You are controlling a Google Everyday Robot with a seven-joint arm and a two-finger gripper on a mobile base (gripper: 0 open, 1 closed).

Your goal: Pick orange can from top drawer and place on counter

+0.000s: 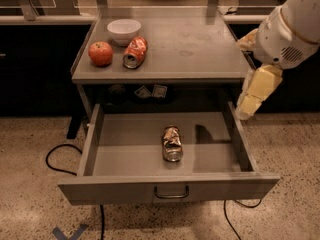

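Observation:
The orange can [172, 143], dented and brownish with silvery patches, lies on its side in the middle of the open top drawer [125, 156]. The drawer is pulled fully out below the counter [195, 46], with its dark bar handle at the front. My gripper [247, 108], cream-coloured, hangs from the white arm at the right. It is above the drawer's right wall, to the right of the can and well apart from it. It holds nothing that I can see.
On the counter's left part sit a red apple [100, 53], a white bowl [123, 30] and a brighter red-orange can [135, 52] on its side. Small items [151, 91] lie on the shelf under the counter. Black cables [55, 161] run over the speckled floor.

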